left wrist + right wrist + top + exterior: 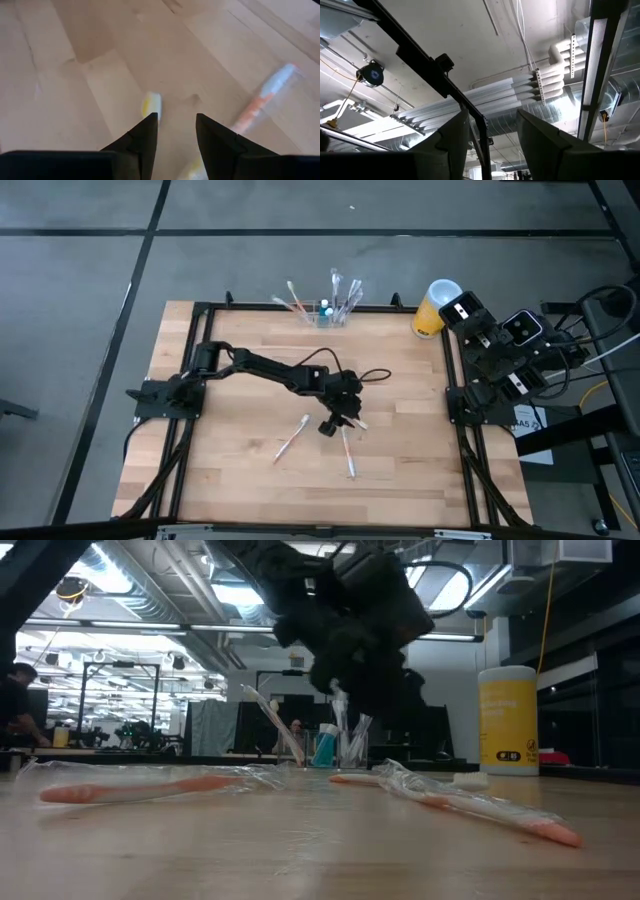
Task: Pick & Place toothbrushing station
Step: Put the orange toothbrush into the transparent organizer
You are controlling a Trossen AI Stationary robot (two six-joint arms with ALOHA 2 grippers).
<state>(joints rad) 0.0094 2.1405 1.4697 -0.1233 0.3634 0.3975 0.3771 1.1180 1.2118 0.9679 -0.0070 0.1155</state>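
Observation:
The toothbrushing station (pixel 325 315) is a small see-through holder with several wrapped toothbrushes standing in it, at the table's far edge; it also shows in the low view (pixel 338 752). My left gripper (pixel 335 423) is open over the middle of the table, above it in the low view (pixel 350 690). In the left wrist view its fingers (pixel 176 125) stand on either side of a yellowish wrapped toothbrush (pixel 150 105) lying on the wood below them. My right gripper (pixel 492 125) is open, points up at the ceiling, and is folded back at the table's right edge.
Wrapped orange toothbrushes lie loose on the table, one to the left of my left gripper (pixel 291 439) and one on its near side (pixel 348 452); the latter also shows in the left wrist view (pixel 260 100). A yellow cylinder with a white top (pixel 430 315) stands at the far right corner.

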